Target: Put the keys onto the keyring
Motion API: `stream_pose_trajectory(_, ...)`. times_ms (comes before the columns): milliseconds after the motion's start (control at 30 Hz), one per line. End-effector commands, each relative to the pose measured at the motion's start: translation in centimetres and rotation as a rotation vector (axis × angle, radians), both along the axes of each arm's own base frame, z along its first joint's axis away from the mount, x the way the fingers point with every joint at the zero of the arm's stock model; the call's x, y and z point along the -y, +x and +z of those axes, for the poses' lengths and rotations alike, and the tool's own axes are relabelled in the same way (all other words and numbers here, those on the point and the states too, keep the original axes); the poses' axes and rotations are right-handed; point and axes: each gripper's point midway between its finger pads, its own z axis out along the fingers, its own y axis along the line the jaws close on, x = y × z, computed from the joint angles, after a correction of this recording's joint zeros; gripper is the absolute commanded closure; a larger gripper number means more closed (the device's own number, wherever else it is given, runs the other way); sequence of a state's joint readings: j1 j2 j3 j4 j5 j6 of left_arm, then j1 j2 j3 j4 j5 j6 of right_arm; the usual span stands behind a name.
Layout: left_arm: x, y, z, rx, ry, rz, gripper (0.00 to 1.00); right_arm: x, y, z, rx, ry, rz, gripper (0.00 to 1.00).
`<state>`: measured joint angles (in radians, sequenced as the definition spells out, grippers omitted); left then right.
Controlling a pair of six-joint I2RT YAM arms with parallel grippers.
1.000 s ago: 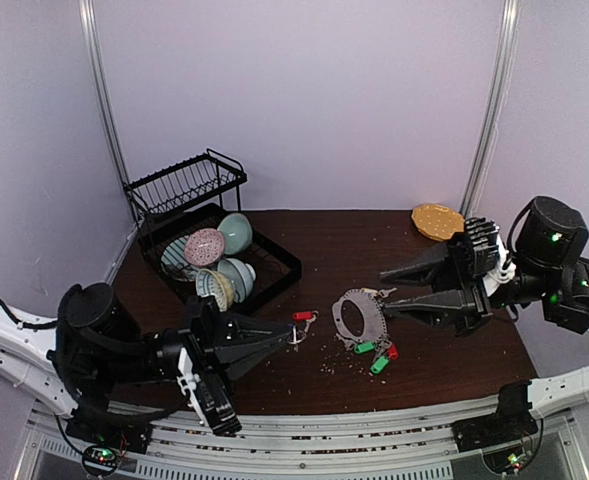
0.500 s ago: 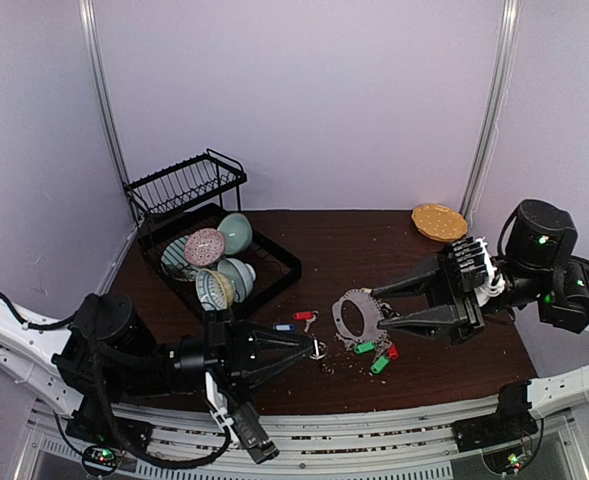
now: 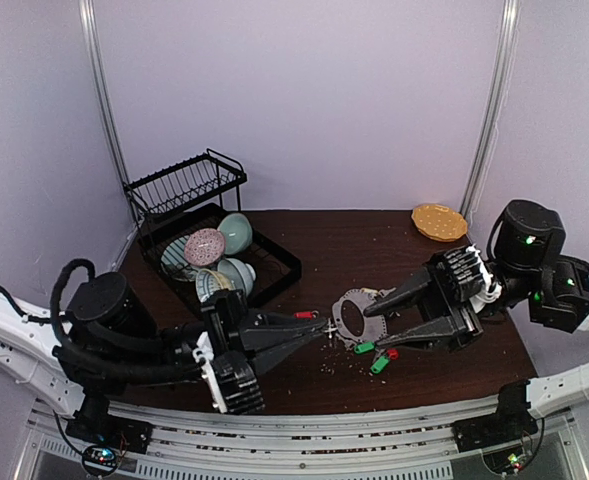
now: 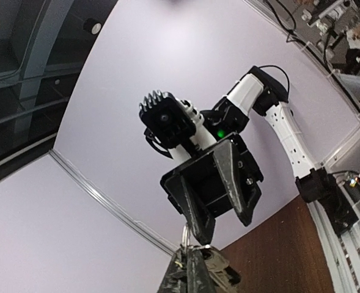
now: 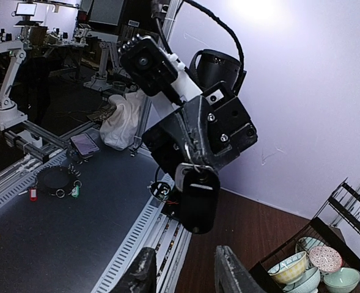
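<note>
The keyring, a flat oval silver ring, lies on the brown table at centre. My left gripper is shut on the small split ring of a black-tagged key and holds it high above the table. In the left wrist view its closed fingertips pinch that ring. My right gripper is open, with its fingers high above the table. Its fingers are spread and empty. A red-tagged key lies left of the keyring. Green-tagged keys and a red tag lie in front.
A black dish rack holding several bowls stands at the back left. A yellow-orange plate sits at the back right. Small crumbs are scattered on the table around the keyring.
My left gripper has moved right, carrying the key high above the table. My right gripper has moved left and down, still high above the table.
</note>
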<state>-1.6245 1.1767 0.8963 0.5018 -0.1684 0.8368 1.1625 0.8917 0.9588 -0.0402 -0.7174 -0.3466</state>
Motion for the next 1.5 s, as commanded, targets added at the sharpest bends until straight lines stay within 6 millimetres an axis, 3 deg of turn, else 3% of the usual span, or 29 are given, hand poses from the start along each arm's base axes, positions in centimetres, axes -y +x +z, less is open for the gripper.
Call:
stream_pose_trajectory(0,-0.4,0.2,3.0,-0.249,-0.13,-0.063,1.0,-0.1,-0.9,2.6,-0.026,0.069,0.06,0.67)
stream_pose_trajectory(433,-0.7,0.0,3.9,-0.297,-0.177,-0.099,1.0,-1.0,0.1,6.4,-0.144,0.181,0.031,0.75)
stream_pose_trajectory(633,-0.4,-0.2,3.9,-0.296,-0.174,-0.107,1.0,-1.6,-0.4,6.8,-0.137,0.194,0.065,0.7)
stream_pose_trajectory(700,-0.4,-0.2,3.9,-0.294,-0.173,-0.107,1.0,-1.8,-0.8,6.8,-0.135,0.192,0.085,0.69)
stream_pose_trajectory(967,-0.5,-0.1,3.8,-0.292,-0.169,-0.1,1.0,-2.2,-1.0,6.3,-0.134,0.173,0.092,0.78)
stream_pose_trajectory(1200,-0.4,0.0,3.5,-0.291,-0.161,-0.094,1.0,-2.7,-1.5,5.8,-0.13,0.141,0.112,0.76)
stream_pose_trajectory(1467,-0.1,0.0,3.2,-0.291,-0.145,-0.09,1.0,-3.0,-1.2,5.4,-0.123,0.124,0.093,0.87)
